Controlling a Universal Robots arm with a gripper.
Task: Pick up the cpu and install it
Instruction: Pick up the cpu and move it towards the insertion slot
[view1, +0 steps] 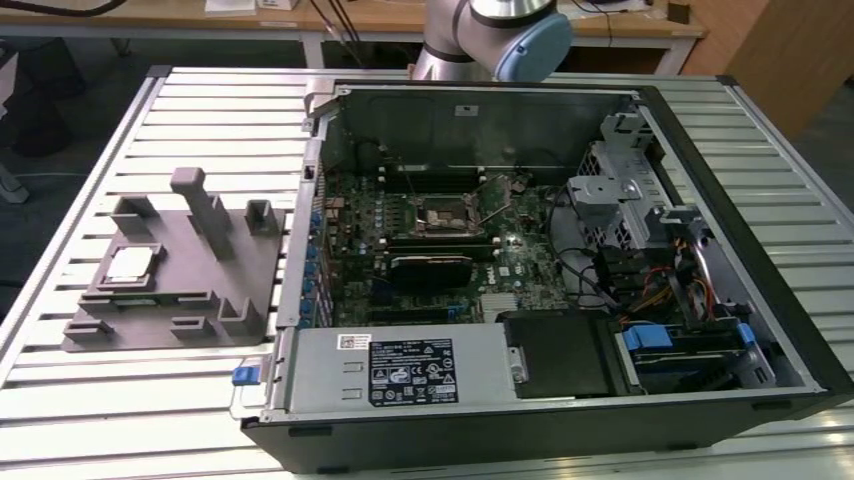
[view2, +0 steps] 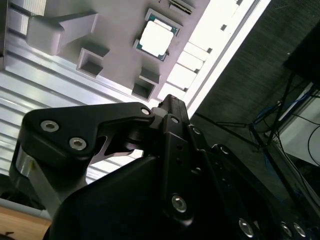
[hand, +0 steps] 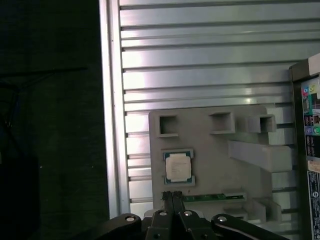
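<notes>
In the exterior view, your cpu (view1: 130, 264) lies flat in a recess of the grey holder block (view1: 200, 290) on the slatted surface (view1: 120, 400), well apart from the socket (view1: 445, 212) inside the open case (view1: 534, 440). In the second wrist view it looks thin, light and stiff, and probably fragile underneath, so take it by opposite edges. In the first wrist view the hand (hand: 172, 196) hovers near it, fingers pressed together, holding nothing. The square pockets (hand: 168, 125) look empty.

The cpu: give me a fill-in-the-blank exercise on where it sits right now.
1. The cpu rests on the grey block with its silvery top facing ____.
2. That block lies to the exterior view's ____ of the open computer case.
3. The gripper is shut and holds ____.
Missing words: up; left; nothing.
</notes>
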